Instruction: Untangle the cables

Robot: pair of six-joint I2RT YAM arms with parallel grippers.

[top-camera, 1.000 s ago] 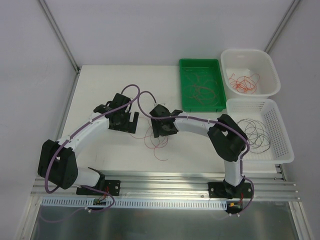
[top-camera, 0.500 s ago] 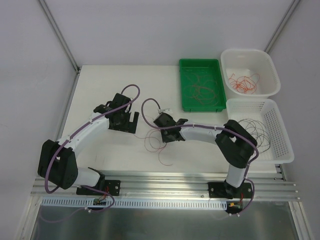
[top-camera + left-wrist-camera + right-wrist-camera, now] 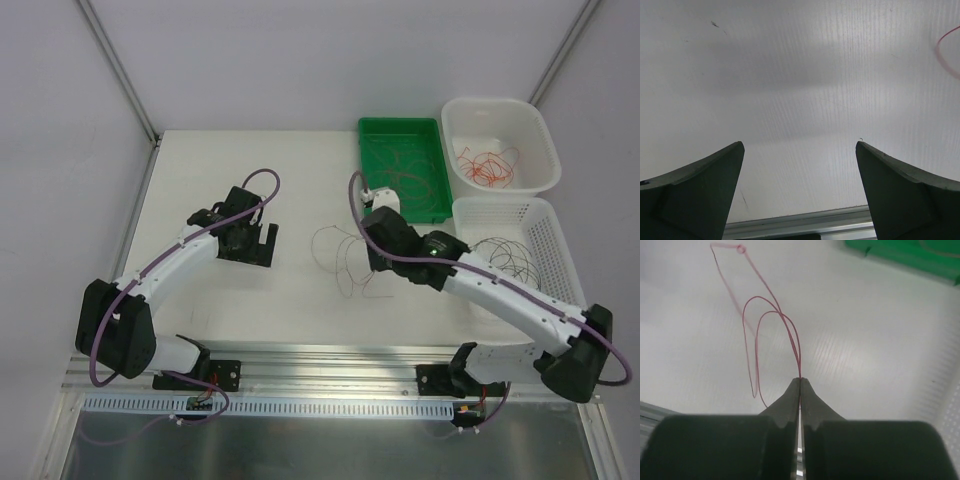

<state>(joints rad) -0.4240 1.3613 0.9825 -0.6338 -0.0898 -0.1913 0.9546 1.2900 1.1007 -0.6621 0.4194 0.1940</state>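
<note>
**While one small tangle hangs from a pincer, most cables look sorted**

On the white bench [image 3: 220,170], the white mesh basket [image 3: 560,262] at the right edge holds dark wires. The white plastic tub [image 3: 541,131] in the far right corner holds orange ones, and the green plastic tray [image 3: 371,137] pale loops. Mid-bench, the right pincer [image 3: 799,382] is clamped tight on thin red cables [image 3: 798,357]. The left pincer [image 3: 799,145] gapes wide and empty. Nothing seems to block the way.

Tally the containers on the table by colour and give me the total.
Green: 1, the tray
White: 2, the tub and the mesh basket
Total: 3
</note>
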